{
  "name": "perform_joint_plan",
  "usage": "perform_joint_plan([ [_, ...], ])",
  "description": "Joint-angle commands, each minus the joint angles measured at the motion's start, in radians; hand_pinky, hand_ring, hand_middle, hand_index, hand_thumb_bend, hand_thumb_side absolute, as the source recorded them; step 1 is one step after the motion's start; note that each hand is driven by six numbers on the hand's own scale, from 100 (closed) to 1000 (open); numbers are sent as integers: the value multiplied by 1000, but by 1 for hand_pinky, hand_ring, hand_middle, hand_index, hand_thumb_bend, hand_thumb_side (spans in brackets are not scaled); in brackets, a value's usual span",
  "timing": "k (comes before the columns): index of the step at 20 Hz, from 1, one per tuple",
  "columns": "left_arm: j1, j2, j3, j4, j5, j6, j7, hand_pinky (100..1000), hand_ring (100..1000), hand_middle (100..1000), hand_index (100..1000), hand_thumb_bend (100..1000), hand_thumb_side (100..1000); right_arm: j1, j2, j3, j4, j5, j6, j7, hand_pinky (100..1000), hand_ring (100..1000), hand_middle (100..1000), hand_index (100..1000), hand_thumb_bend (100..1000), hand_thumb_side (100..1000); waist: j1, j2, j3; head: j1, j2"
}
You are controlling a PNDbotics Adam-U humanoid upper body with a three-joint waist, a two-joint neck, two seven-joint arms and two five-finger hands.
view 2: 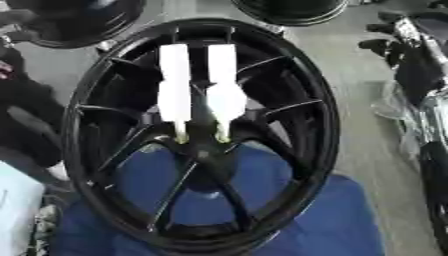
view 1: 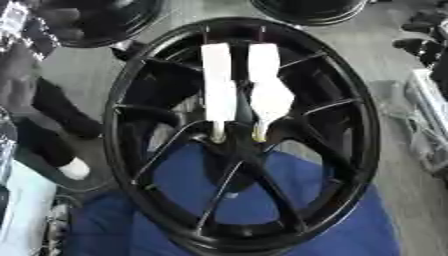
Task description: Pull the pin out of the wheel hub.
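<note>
A large black spoked wheel [view 1: 369,150] lies flat in the middle, its hub [view 1: 238,152] just below centre. Two white pin-like pieces stand side by side above the hub, a left one [view 1: 219,85] and a right one [view 1: 268,85]. Their narrow yellowish tips meet the hub's upper edge. Dark finger-like shapes at the upper right look like my right hand [view 2: 381,46], well away from the pins. A dark blurred shape with a white patch in the upper left corner may be my left hand [view 1: 35,25]. Nothing touches the pins.
A blue cloth [view 1: 350,225] lies under the wheel's near half. Two more black wheels [view 1: 311,10] sit at the far edge. A person's dark leg with a white shoe [view 1: 74,169] stands left of the wheel. Silvery clutter [view 1: 429,115] lines the right side.
</note>
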Motion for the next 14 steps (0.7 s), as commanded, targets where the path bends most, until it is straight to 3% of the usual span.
perform_joint_plan([
  [1,-13,20,1,-9,4,-1,2,776,799,835,808,100,604,-13,-33,-6,-10,1,-2,2,977,724,781,884,100,671,0,-19,-1,-2,-9],
  [14,-12,21,2,-9,4,-1,2,776,799,835,808,100,604,-21,-34,-4,-6,3,-3,4,978,729,784,886,100,668,0,-17,-3,-1,-9],
])
